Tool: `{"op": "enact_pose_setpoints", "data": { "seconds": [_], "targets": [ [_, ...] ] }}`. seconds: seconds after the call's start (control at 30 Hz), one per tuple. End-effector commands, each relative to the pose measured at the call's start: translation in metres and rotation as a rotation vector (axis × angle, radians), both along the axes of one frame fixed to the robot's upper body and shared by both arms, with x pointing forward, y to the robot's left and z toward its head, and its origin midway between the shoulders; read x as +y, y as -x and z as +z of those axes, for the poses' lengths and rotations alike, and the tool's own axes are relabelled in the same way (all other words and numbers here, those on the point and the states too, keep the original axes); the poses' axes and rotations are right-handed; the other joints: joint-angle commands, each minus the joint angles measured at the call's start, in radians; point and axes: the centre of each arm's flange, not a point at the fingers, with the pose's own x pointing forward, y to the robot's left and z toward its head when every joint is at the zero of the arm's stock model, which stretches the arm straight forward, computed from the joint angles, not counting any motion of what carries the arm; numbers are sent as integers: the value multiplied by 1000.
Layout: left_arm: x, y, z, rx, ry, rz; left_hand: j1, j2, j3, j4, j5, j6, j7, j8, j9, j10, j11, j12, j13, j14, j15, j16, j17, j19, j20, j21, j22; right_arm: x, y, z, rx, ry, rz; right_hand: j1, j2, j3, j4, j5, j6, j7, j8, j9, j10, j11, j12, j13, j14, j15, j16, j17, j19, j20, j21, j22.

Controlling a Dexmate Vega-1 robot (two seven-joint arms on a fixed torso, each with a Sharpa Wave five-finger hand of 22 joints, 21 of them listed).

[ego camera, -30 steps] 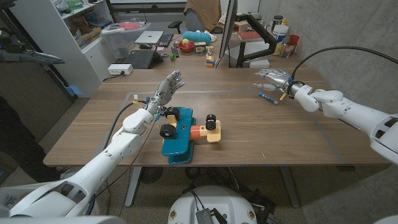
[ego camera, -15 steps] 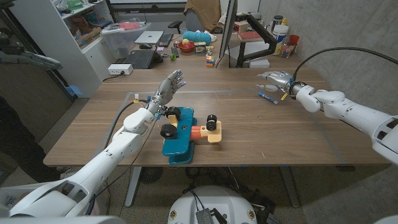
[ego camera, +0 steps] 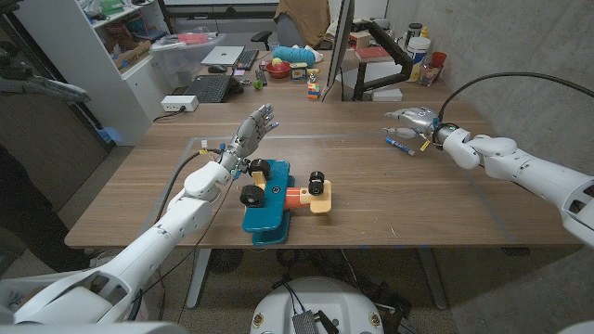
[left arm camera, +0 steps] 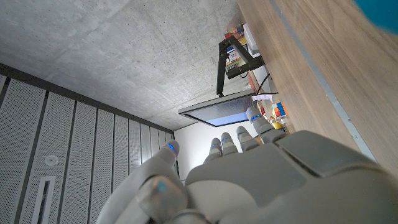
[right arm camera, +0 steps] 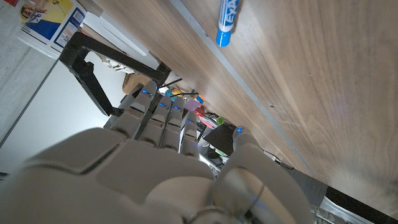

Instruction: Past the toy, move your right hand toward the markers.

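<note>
The toy (ego camera: pixel 274 199), a blue vehicle with black wheels and an orange and tan part, lies near the table's front middle. The marker lies on the wood at the far right. My right hand (ego camera: pixel 412 120) hovers just behind it, fingers stretched out and holding nothing. In the right wrist view a blue-capped marker (right arm camera: pixel 227 22) lies on the table beyond my right hand (right arm camera: pixel 168 168). My left hand (ego camera: pixel 252 130) is raised behind the toy with its fingers spread and empty. In the left wrist view my left hand (left arm camera: pixel 249 180) shows, with a corner of the toy (left arm camera: pixel 385 9).
A colour cube (ego camera: pixel 314 89), a keyboard (ego camera: pixel 209 88), a monitor on its stand (ego camera: pixel 345 46) and cups (ego camera: pixel 429 63) stand along the far edge. Blue tape lines (ego camera: pixel 483 195) mark the tabletop. A shelf unit (ego camera: pixel 93 56) stands at the left.
My right hand has drifted slightly to the right, staying over the marker. The left hand and the toy have not moved.
</note>
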Motion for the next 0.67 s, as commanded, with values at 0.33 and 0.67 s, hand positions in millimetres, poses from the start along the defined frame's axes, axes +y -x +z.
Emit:
{"op": "enact_pose_setpoints", "data": {
  "seconds": [0.33, 0.67],
  "targets": [
    [15, 17, -10, 32, -21, -9, -14, 36, 5, 2, 4, 0, 5, 5, 3, 3, 5, 3, 3, 7, -29, -3, -1, 7, -40, -9, 6, 6, 9, -4, -21, -4, -35, 12, -6, 4, -11, 1, -4, -5, -4, 4, -8, -4, -6, 5, -5, -8, -11, 1, -10, -12, -5, 3],
    [14, 18, -20, 67, -48, -44, -15, 36, 5, 2, 5, 0, 4, 5, 3, 4, 2, 4, 3, 7, -29, -3, -1, 8, -41, -11, 6, 4, 12, -19, -11, -35, -57, 13, -6, 4, -13, 1, -4, -5, -4, 4, -8, -1, -8, 5, -7, -7, -14, 2, -10, -13, -6, 4]
  ]
}}
